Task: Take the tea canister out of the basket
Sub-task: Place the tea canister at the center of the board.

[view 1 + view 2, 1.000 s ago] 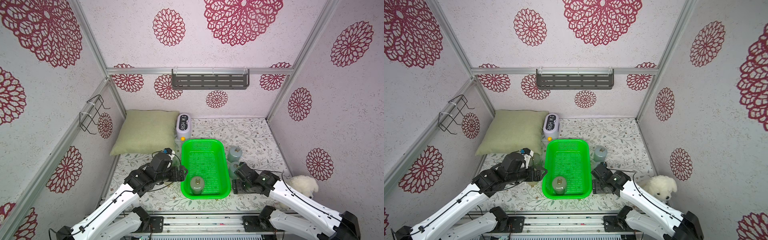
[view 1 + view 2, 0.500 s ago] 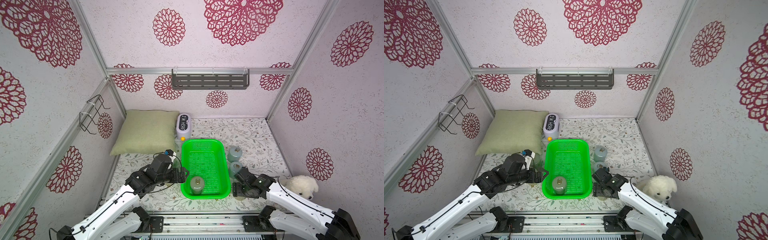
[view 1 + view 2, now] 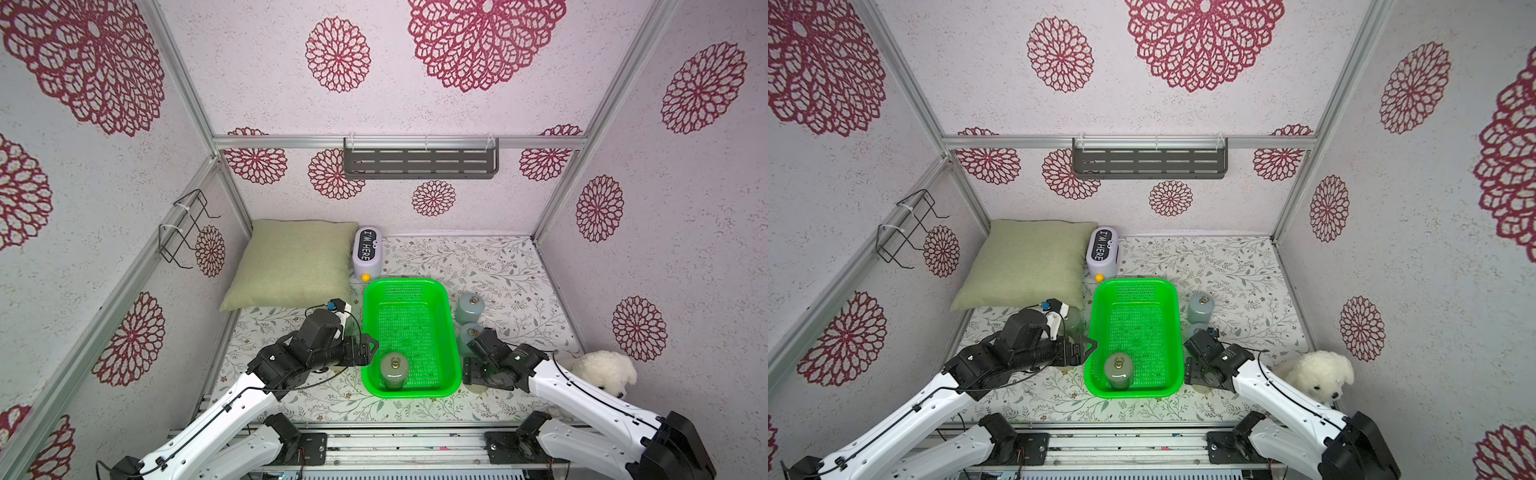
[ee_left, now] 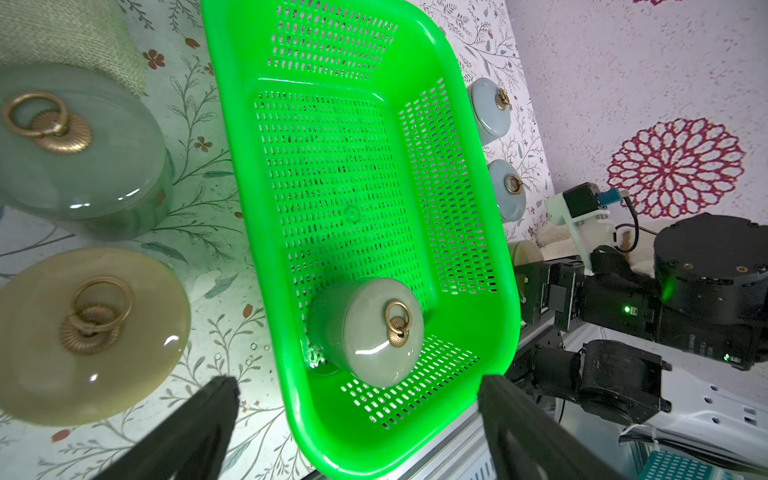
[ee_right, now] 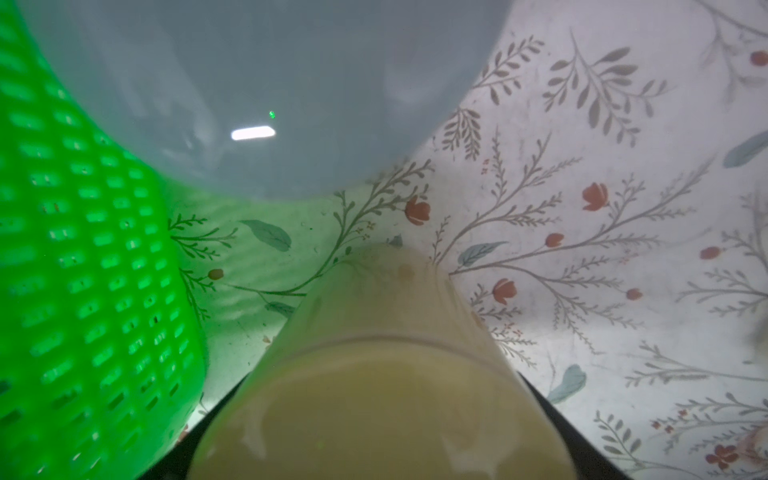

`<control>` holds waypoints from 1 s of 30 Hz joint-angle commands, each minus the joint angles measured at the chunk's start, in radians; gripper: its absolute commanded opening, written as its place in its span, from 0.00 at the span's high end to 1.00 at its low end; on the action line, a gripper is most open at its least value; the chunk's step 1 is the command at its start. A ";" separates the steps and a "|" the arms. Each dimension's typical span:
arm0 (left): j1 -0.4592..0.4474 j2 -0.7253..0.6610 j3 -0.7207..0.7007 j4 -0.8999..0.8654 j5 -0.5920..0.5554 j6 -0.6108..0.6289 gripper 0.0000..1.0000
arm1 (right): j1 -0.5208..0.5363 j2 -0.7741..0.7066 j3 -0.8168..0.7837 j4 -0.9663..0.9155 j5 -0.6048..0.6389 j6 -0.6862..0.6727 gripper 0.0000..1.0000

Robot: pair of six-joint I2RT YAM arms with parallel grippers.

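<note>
Canister (image 3: 394,369) in basket (image 3: 405,284); pincer (image 5: 376,409) grips jar (image 5: 374,332)

Lab mock-home booth: aluminium frame (image 3: 399,141), wallpapered panels (image 3: 457,104), pillow (image 3: 293,262), plush toy (image 3: 602,370) props.

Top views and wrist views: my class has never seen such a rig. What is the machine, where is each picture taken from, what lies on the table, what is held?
The machine is two robot arms, each with a two-fingered gripper. Both top views look down from one camera head; each wrist view comes from a camera on an arm's wrist. On the table stands a green basket with one greenish canister upright inside. Outside stand two blue-grey canisters on the right arm's side and two more canisters on the left arm's. Also there: a pillow, a white gadget and a toy dog. The left gripper is open and empty at the basket's rim. The right gripper is shut on a yellowish canister.
</note>
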 commanded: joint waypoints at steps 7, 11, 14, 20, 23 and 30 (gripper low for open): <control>-0.013 -0.001 -0.008 0.023 -0.007 0.004 0.03 | -0.018 0.008 0.003 0.061 -0.024 -0.009 0.17; -0.013 0.008 -0.003 0.015 -0.024 0.007 0.03 | -0.019 -0.030 0.017 0.035 -0.017 0.000 0.01; -0.013 0.021 0.004 0.001 -0.041 0.008 0.03 | -0.019 -0.076 0.035 0.004 -0.008 0.002 0.01; -0.013 0.073 0.046 -0.046 -0.089 0.014 0.03 | -0.019 -0.163 0.091 -0.054 0.000 -0.003 0.01; -0.014 0.095 0.063 -0.061 -0.117 0.019 0.03 | -0.019 -0.206 0.125 -0.082 0.011 -0.023 0.01; -0.016 0.170 0.121 -0.123 -0.105 0.009 0.03 | -0.019 -0.263 0.182 -0.045 -0.062 -0.139 0.01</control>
